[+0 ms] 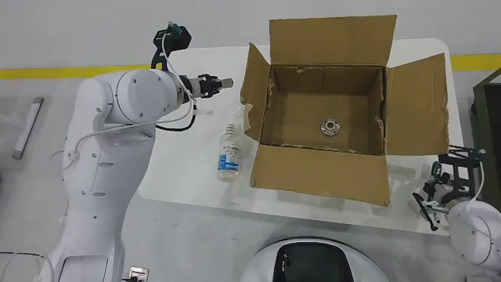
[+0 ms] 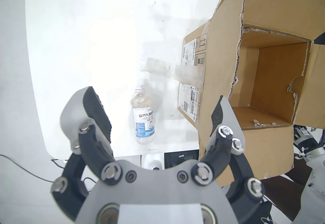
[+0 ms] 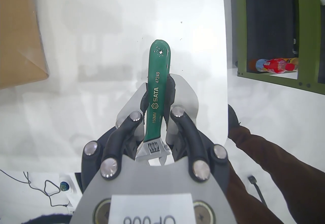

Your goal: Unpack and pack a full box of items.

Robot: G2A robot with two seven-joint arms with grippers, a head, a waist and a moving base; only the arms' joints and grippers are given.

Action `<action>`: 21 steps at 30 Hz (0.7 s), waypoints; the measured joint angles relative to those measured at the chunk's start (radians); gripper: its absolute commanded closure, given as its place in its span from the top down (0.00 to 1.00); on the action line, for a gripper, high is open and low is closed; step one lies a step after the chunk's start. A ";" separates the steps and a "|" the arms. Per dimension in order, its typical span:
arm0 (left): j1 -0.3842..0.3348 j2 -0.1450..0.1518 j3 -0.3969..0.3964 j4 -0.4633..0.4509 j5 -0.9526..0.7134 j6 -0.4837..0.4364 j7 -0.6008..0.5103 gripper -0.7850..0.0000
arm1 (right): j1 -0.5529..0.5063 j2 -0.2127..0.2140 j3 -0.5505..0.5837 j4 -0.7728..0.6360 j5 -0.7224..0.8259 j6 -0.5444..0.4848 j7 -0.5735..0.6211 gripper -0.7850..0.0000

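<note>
Box [image 1: 321,174]: open corrugated cardboard with ragged flaps splayed out, sitting on the white surface [image 1: 196,164], one small metal ring [image 1: 329,126] on its floor.
Right fingers [image 3: 173,89]: clamped on the wrench [image 3: 158,67], glossy green handle poking out and steel head tucked back, off the box's near right corner.
Left fingers [image 2: 97,110]: spread wide and empty, ribbed black pads, over the far left.
Bottle [image 1: 228,155]: clear round plastic, on its side just left of the box.
Risk: the slick handle may pivot in that pinch, torn flap edges could snag an arm, and the bottle rolls if nudged.

white table [image 1: 184,174], open box [image 1: 321,175], bottle [image 1: 228,155] (lying flat)
</note>
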 measured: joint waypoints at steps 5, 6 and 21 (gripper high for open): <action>0.000 0.000 0.000 0.000 0.000 0.000 0.000 1.00 | 0.011 0.001 -0.006 0.008 -0.007 -0.011 0.009 0.45; 0.000 0.000 0.000 0.000 0.000 0.000 0.000 1.00 | 0.013 0.001 -0.007 0.009 -0.007 -0.012 0.013 0.45; 0.000 0.000 0.000 0.000 0.000 0.000 0.000 1.00 | 0.126 0.003 0.107 -0.143 -0.024 0.113 -0.015 0.21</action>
